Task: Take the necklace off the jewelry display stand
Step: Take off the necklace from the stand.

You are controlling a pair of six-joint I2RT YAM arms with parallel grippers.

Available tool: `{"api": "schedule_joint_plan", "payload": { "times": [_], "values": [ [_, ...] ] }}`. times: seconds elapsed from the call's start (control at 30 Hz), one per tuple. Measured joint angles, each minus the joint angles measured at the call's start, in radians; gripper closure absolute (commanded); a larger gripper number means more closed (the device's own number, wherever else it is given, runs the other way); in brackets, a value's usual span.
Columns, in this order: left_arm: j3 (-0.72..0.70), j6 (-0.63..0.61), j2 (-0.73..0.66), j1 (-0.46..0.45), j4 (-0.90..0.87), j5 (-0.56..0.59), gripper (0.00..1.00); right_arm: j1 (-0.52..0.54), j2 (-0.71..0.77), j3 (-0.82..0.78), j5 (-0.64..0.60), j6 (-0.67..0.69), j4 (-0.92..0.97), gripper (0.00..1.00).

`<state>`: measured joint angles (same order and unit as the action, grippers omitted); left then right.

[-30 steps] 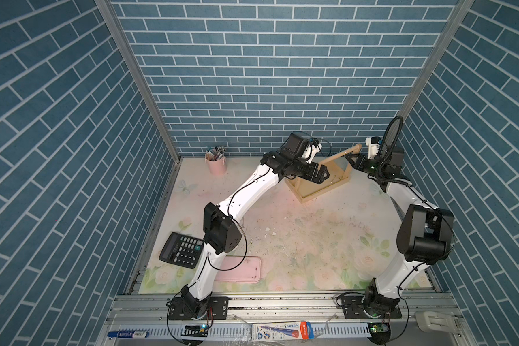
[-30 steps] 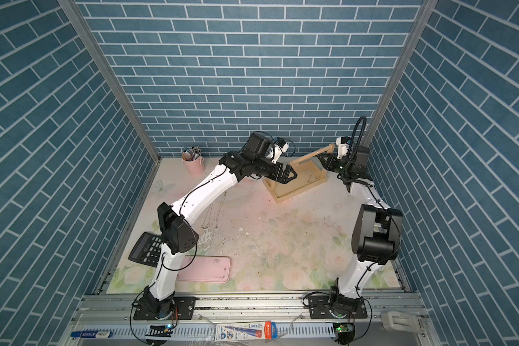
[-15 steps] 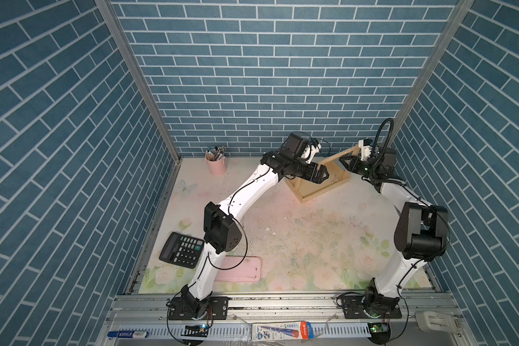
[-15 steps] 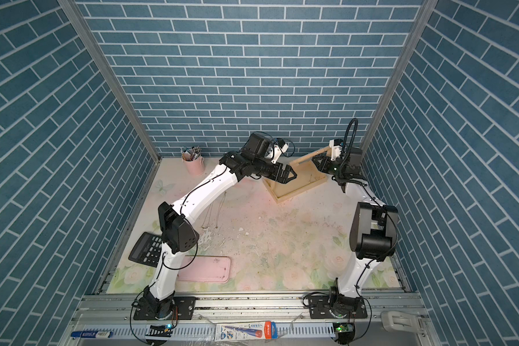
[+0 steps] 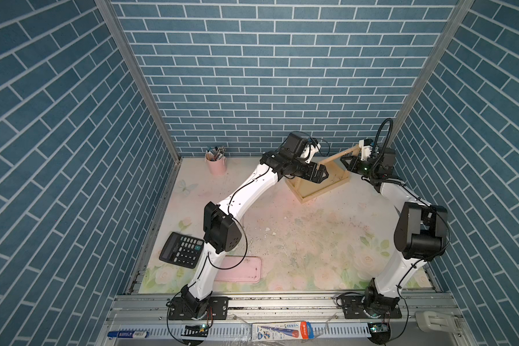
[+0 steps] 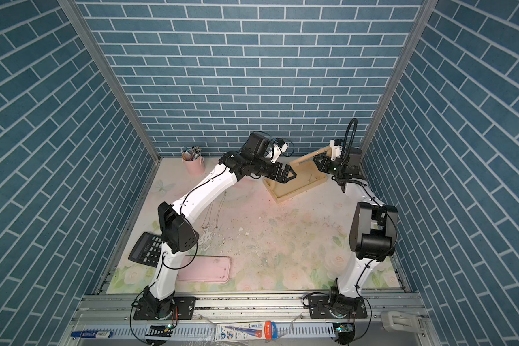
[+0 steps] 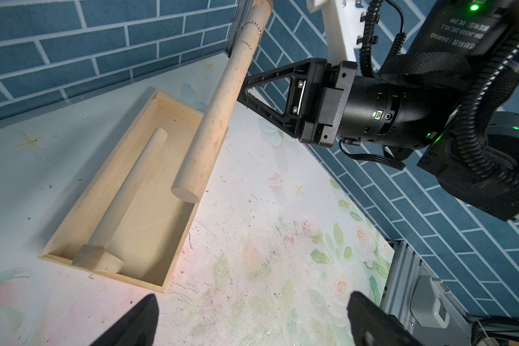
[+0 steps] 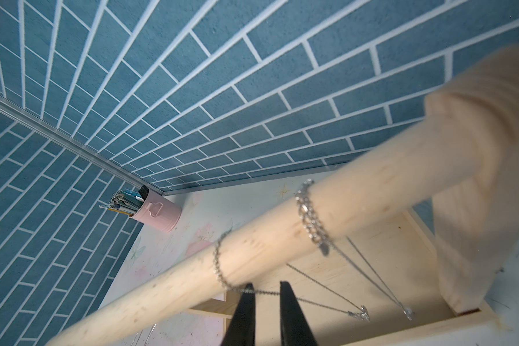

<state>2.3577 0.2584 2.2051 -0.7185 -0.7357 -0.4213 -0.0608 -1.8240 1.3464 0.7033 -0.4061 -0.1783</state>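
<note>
The jewelry display stand [image 5: 318, 187] [image 6: 295, 185] stands at the back right, a pale wooden tray [image 7: 108, 185] with a top bar [image 7: 216, 104] [image 8: 282, 239]. Two silver chains loop over the bar. The thin necklace [image 8: 219, 269] runs down to a pendant [image 8: 360, 311]; a thicker chain [image 8: 309, 218] hangs beside it. My right gripper [image 8: 265, 289] [image 5: 345, 161] [image 7: 242, 93] is just under the bar, its jaws a narrow gap apart, and the thin chain crosses that gap at the tips. My left gripper [image 7: 252, 299] [image 5: 324, 173] [image 6: 292, 174] hovers wide open and empty over the stand's left end.
A pink cup of pens [image 5: 215, 164] [image 8: 158, 215] stands at the back left. A calculator [image 5: 182, 250] and a flat pink tray [image 5: 243, 269] lie near the front left. Thin chains [image 6: 212, 209] lie on the mat under my left arm. The walls are close behind the stand.
My right gripper has moved left, in under the bar to the thin chain, and its jaws have narrowed. The left arm has not moved.
</note>
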Motion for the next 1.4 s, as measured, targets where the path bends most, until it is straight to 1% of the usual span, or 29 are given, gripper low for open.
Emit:
{"api": "schedule_joint_plan", "payload": {
  "times": [0.27, 0.67, 0.93, 1.27, 1.4],
  "values": [
    [0.000, 0.000, 0.000, 0.000, 0.000, -0.005, 0.01, 0.002, 0.000, 0.000, -0.006, 0.003, -0.026, 0.86],
    [-0.008, 0.000, 0.000, 0.000, 0.007, -0.010, 0.01, 0.009, 0.000, 0.000, -0.012, 0.010, -0.039, 0.97],
    [-0.046, 0.015, 0.000, 0.000, 0.015, -0.011, 0.01, 0.010, 0.011, -0.018, -0.020, 0.011, -0.038, 0.98],
    [-0.101, 0.045, -0.003, 0.000, 0.038, -0.017, 0.01, 0.020, 0.073, -0.027, -0.030, 0.015, -0.013, 0.98],
    [-0.126, 0.053, -0.024, 0.000, 0.047, -0.017, 0.01, 0.032, 0.094, -0.027, -0.032, 0.022, 0.005, 0.98]
  ]
}}
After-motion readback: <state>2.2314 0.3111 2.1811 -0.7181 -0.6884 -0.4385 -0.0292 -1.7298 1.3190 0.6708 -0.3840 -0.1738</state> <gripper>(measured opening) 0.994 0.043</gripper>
